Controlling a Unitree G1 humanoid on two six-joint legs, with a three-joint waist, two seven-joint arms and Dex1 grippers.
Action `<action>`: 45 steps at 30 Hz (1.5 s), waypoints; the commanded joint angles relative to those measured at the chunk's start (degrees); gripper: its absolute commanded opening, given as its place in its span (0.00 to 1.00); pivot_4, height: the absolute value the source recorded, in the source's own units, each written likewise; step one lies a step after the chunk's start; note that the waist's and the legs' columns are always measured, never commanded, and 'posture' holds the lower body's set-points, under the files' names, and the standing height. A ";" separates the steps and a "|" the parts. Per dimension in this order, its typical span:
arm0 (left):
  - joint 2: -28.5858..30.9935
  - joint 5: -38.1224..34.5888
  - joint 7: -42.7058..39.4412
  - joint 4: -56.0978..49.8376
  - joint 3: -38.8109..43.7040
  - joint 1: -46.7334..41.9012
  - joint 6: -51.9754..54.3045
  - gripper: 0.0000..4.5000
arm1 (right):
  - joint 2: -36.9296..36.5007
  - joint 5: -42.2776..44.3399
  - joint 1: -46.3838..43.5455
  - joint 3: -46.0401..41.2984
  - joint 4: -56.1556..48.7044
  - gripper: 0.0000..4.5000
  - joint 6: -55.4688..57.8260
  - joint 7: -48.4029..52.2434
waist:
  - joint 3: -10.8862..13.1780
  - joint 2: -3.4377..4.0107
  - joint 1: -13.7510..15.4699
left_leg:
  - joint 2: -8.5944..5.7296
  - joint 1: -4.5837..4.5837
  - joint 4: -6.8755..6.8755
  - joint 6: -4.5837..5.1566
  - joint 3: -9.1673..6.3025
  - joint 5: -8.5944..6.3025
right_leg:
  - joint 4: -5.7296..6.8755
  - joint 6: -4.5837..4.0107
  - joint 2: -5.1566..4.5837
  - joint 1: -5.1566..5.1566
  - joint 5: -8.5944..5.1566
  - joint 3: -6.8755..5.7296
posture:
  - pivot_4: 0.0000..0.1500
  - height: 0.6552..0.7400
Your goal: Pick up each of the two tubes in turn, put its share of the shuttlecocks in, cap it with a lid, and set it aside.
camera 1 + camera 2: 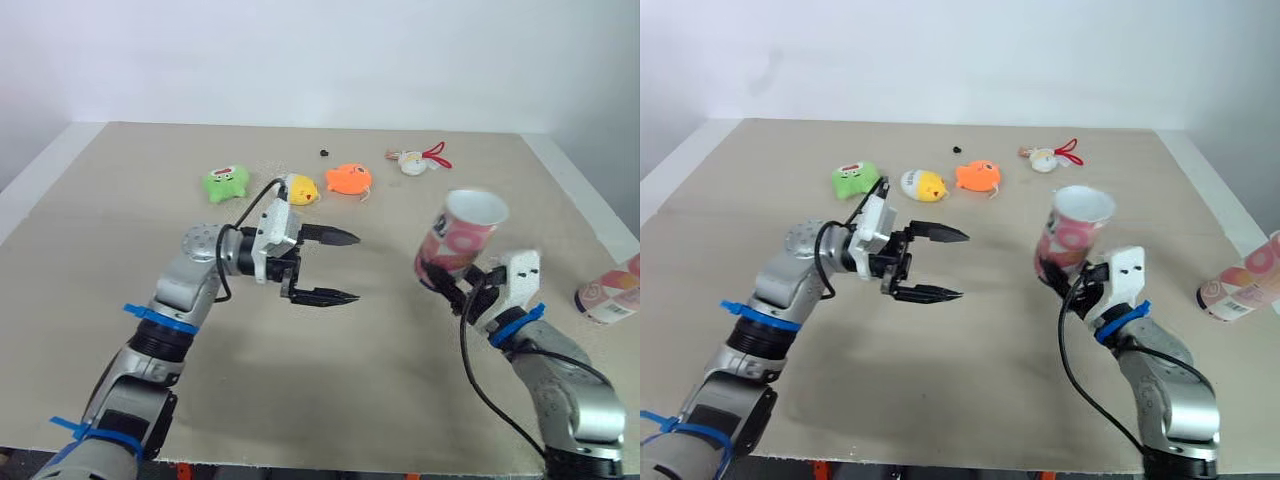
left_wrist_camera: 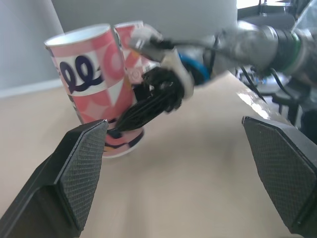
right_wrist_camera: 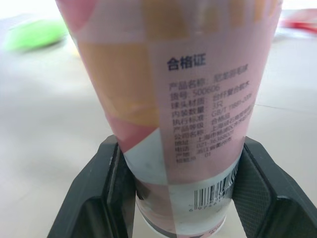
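My right gripper is shut on the lower part of a pink patterned tube. The tube is nearly upright with its open white mouth up. In the right wrist view the black fingers clamp both sides of the tube near its barcode. My left gripper hovers open above mid-table, pointing at the tube with nothing between its fingers. A second pink tube stands upright at the table's right edge.
Near the back of the beige table sit a green toy, a yellow one and an orange one. A white and red item and a small black object lie farther back.
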 commanded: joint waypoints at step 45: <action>-10.16 1.54 9.13 8.62 3.95 -5.62 -3.46 1.00 | 0.44 -3.42 1.41 -7.79 13.14 1.00 -7.85 -11.27 | -0.01 0.22 0.11 | -0.10 0.01 -0.01 0.02 0.06 0.07 | -0.05 0.11 0.04 0.07 0.04 0.29 | 1.00 1.00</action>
